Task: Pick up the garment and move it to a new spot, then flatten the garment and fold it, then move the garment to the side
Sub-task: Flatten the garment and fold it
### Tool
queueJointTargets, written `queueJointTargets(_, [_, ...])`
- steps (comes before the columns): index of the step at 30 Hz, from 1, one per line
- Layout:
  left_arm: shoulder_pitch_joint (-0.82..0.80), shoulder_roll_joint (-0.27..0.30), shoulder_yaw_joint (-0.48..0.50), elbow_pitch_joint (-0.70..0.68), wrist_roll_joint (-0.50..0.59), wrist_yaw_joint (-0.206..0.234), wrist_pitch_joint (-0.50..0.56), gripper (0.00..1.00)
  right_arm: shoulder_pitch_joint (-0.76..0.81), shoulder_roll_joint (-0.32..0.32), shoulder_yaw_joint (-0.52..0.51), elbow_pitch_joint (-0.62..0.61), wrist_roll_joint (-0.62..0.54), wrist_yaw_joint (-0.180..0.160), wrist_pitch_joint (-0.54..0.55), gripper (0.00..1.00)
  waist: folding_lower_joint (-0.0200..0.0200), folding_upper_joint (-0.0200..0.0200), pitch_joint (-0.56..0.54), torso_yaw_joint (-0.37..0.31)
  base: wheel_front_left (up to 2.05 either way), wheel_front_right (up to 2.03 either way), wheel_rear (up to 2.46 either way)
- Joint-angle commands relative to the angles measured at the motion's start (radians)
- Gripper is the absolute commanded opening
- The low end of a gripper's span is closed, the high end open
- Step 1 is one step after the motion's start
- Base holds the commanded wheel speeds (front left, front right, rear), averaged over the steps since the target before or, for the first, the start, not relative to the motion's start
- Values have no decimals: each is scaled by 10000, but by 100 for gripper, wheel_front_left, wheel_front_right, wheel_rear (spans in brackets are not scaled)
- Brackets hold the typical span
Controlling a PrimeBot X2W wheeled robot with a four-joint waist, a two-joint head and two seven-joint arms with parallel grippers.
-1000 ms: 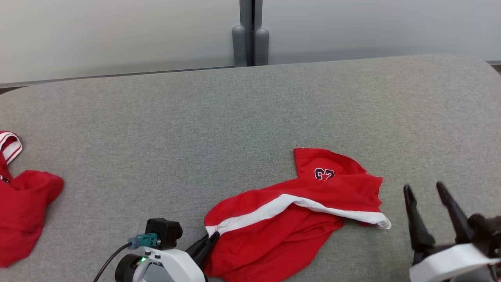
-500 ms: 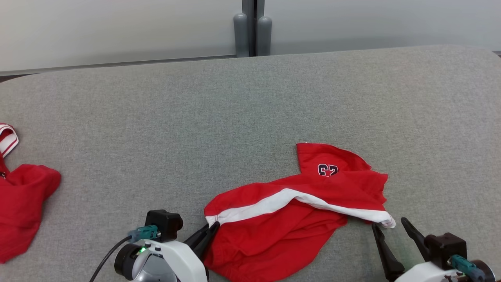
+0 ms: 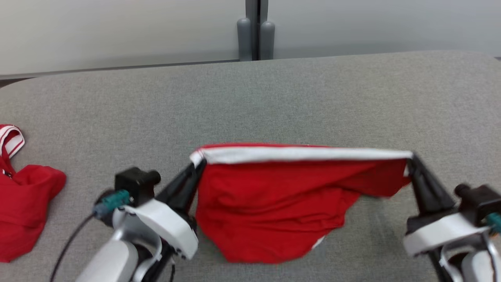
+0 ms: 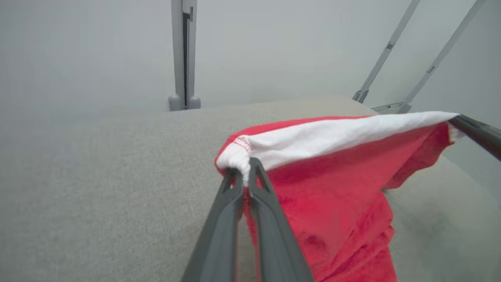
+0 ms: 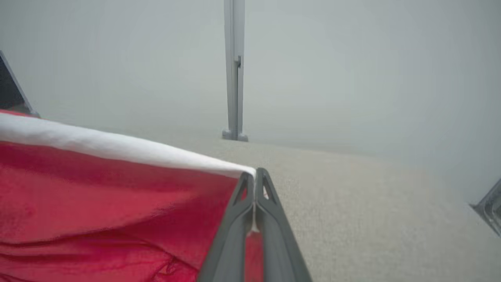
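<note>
The garment (image 3: 282, 203) is a pair of red shorts with a white stripe down the side, stretched taut between both grippers above the grey surface. My left gripper (image 3: 197, 166) is shut on the stripe's left end; its wrist view shows the fingers (image 4: 229, 196) pinching the white hem of the garment (image 4: 332, 188). At the stripe's right end my right gripper (image 3: 411, 161) is shut as well, and its own view shows the gripper (image 5: 255, 178) clamped on the corner of the garment (image 5: 109, 188). The red cloth hangs down below the stripe, its lower edge near the surface.
A second red garment (image 3: 23, 196) with a red-and-white striped band lies at the far left of the grey padded table (image 3: 250, 102). A grey post (image 3: 256, 31) stands behind the table's far edge against a pale wall.
My right gripper moved in to the stripe's right end and shut on it. Both arms then lifted and pulled apart, raising the shorts from a crumpled heap into a taut spread.
</note>
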Motion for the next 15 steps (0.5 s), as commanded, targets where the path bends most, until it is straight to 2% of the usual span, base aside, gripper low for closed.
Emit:
queueJointTargets(1, [-292,110,103,-152,106,-19,-69,0,-267,-172,-66,-277,78,-4,-102,0,0,0,-103,-30,0,0,0])
queueJointTargets(9, [-1787,362,716,-1416,648,227,-616,0,-1876,-1161,-312,-2304,136,-5,502,0,0,0,-865,-158,0,0,0])
queueJointTargets(15, [-2329,364,773,-1749,861,357,-655,0,-2569,-1179,-473,-2943,406,-4,959,0,0,0,-1355,-197,0,0,0])
